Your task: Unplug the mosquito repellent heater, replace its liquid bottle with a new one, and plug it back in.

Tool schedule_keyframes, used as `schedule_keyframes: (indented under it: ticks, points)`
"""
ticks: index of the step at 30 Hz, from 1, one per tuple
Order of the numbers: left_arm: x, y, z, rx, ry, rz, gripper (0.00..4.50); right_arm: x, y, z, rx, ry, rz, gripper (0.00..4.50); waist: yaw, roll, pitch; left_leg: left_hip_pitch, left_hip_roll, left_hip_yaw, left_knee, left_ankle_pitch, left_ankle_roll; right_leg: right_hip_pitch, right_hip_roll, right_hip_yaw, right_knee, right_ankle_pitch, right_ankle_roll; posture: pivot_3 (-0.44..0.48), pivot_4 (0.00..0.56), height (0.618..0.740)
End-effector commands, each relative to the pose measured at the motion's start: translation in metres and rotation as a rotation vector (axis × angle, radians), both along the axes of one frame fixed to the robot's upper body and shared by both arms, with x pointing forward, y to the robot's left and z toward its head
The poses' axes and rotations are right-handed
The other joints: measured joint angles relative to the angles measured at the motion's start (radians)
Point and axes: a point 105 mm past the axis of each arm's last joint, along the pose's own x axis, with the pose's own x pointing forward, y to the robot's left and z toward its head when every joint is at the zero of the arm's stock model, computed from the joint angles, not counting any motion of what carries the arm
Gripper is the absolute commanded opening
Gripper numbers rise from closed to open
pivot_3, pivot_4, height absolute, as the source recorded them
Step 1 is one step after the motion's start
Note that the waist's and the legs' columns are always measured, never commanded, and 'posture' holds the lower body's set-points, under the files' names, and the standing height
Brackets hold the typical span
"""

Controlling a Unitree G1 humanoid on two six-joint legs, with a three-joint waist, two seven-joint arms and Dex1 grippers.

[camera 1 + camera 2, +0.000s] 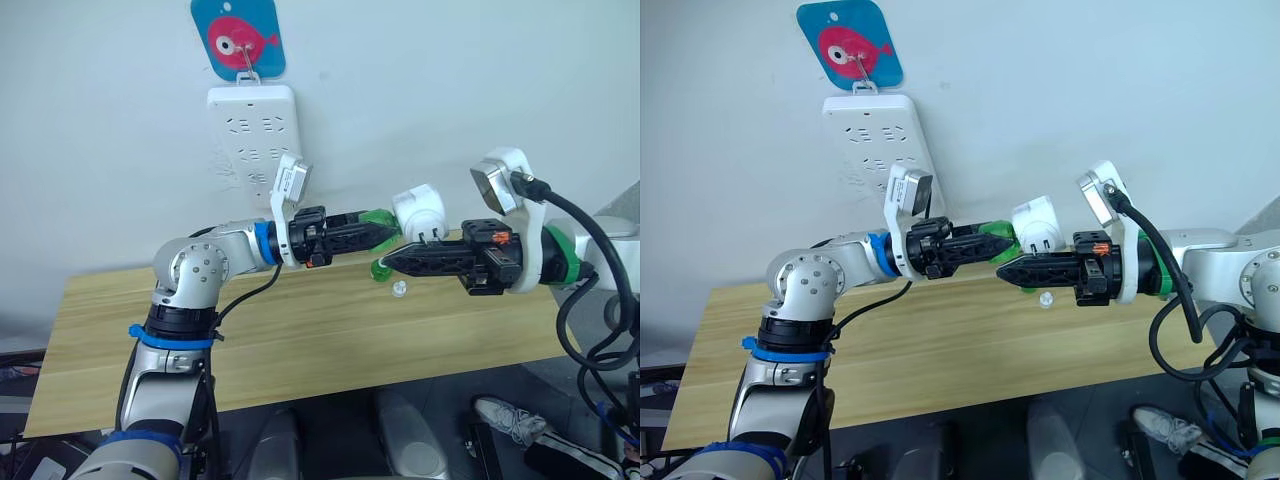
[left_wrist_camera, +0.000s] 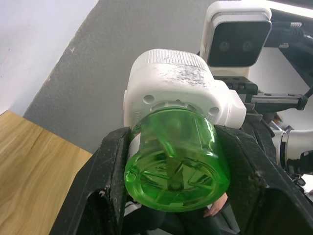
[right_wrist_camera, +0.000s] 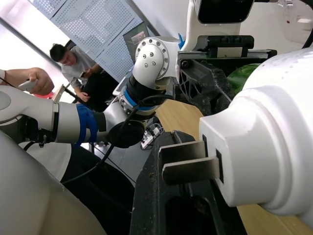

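Note:
The white mosquito repellent heater [image 1: 420, 210] hangs in mid-air above the table's far edge, its two metal prongs [image 3: 190, 164] pointing down. A green liquid bottle [image 2: 176, 166] sticks out of its left side. My left gripper [image 1: 390, 228] is shut on that bottle, one finger on each side. My right gripper [image 1: 392, 262] lies just under the heater, close to the prongs; whether it grips anything is hidden. Another green piece [image 1: 380, 269] shows at the right gripper's tip, seemingly on the table behind it.
A white power strip [image 1: 252, 135] hangs on the wall under a blue fish hook, left of and above the grippers. A small clear item [image 1: 400, 290] lies on the wooden table [image 1: 300, 340]. A person [image 3: 73, 58] sits off to the side; shoes [image 1: 510, 415] lie on the floor.

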Motion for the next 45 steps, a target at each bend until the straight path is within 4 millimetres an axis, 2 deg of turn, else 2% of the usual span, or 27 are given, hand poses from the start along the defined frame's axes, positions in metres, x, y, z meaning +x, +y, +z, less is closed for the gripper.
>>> schedule_keyframes:
  ticks: [1, 4, 7, 10, 14, 17, 20, 22, 26, 32, 38, 45]
  points:
    - [-0.013, -0.008, -0.003, 0.019, -0.005, -0.078, 2.3, 0.006, -0.007, 0.025, 0.07, -0.094, -0.048, 0.0, 0.0, 0.0, 0.0, 0.0, 0.0, 0.0, 0.0, 0.0, 0.0, 0.0, 0.0, 0.0, 0.0, 0.0, 0.0, -0.264, 0.228, 0.734]
    - [-0.008, -0.007, -0.002, 0.0, 0.015, -0.051, 2.3, -0.003, -0.006, 0.018, 0.024, -0.104, -0.019, 0.0, 0.001, 0.0, 0.0, 0.0, 0.0, 0.0, 0.0, 0.0, 0.0, 0.0, 0.0, 0.0, 0.0, 0.0, 0.0, -0.264, 0.228, 0.734]
    - [-0.002, -0.003, -0.001, -0.015, 0.052, -0.031, 2.3, -0.02, -0.009, 0.0, -0.091, -0.172, 0.022, 0.0, 0.005, 0.0, 0.0, 0.0, 0.0, 0.0, 0.0, 0.0, 0.001, 0.0, 0.0, 0.0, 0.0, 0.0, 0.0, -0.265, 0.226, 0.734]
    - [0.0, 0.002, -0.002, -0.025, 0.103, -0.038, 2.3, -0.02, -0.021, -0.024, -0.243, -0.297, -0.032, 0.57, 0.006, 0.0, 0.0, 0.0, 0.0, -0.001, 0.0, -0.001, 0.001, 0.0, 0.0, -0.001, -0.001, 0.0, 0.0, -0.276, 0.228, 0.734]
    - [0.0, 0.007, -0.001, -0.028, 0.16, -0.063, 2.3, -0.023, -0.04, -0.044, -0.362, -0.401, -0.051, 1.9, 0.004, 0.0, 0.0, 0.0, -0.001, 0.0, 0.001, -0.001, 0.001, 0.0, 0.0, 0.0, 0.0, 0.0, 0.0, -0.291, 0.231, 0.734]
    - [-0.001, 0.014, -0.003, -0.004, 0.212, -0.099, 2.3, -0.015, -0.063, -0.056, -0.494, -0.594, -0.058, 2.93, 0.002, 0.0, 0.0, 0.0, -0.001, 0.0, 0.001, -0.001, 0.001, 0.0, 0.0, 0.0, 0.0, 0.0, 0.0, -0.304, 0.23, 0.734]
    - [0.0, 0.02, -0.007, 0.041, 0.229, -0.111, 2.3, -0.002, -0.079, -0.052, -0.565, -0.867, -0.052, 3.98, -0.004, 0.0, 0.0, 0.001, -0.001, 0.001, 0.001, 0.0, 0.0, 0.0, 0.001, 0.001, 0.0, 0.0, 0.0, -0.309, 0.228, 0.734]
    - [0.001, 0.024, -0.01, 0.068, 0.223, -0.112, 2.3, 0.001, -0.08, -0.048, -0.577, -1.018, -0.011, 4.5, -0.006, 0.0, 0.0, 0.002, 0.0, 0.001, 0.001, 0.0, 0.0, 0.0, 0.001, 0.001, 0.001, 0.0, 0.0, -0.31, 0.227, 0.734]
    - [0.0, 0.028, -0.016, 0.12, 0.2, -0.129, 2.3, 0.004, -0.067, -0.038, -0.523, -1.219, 0.08, 4.5, -0.012, 0.0, 0.0, 0.003, 0.0, 0.002, 0.0, 0.0, 0.0, 0.001, 0.001, 0.002, 0.001, 0.0, 0.0, -0.308, 0.226, 0.734]
    - [-0.006, 0.025, -0.02, 0.144, 0.185, -0.173, 2.3, 0.013, -0.037, -0.034, -0.429, -1.272, 0.152, 4.5, -0.015, 0.0, 0.0, 0.003, 0.0, 0.001, 0.0, 0.0, 0.0, 0.001, 0.0, 0.001, 0.002, 0.0, 0.0, -0.298, 0.224, 0.734]
    - [-0.007, 0.024, -0.018, 0.141, 0.178, -0.183, 2.3, 0.014, -0.021, -0.033, -0.383, -1.32, 0.224, 4.5, -0.011, 0.0, 0.0, 0.003, 0.0, 0.001, 0.0, 0.0, 0.0, 0.001, 0.0, 0.001, 0.002, 0.0, 0.0, -0.279, 0.222, 0.734]
    - [-0.009, 0.023, -0.017, 0.141, 0.178, -0.196, 2.3, 0.021, -0.009, -0.023, -0.33, -1.429, 0.219, 4.5, -0.011, 0.0, 0.0, 0.003, 0.0, 0.001, 0.001, 0.0, 0.0, 0.001, 0.0, 0.001, 0.003, 0.0, 0.0, -0.277, 0.221, 0.734]
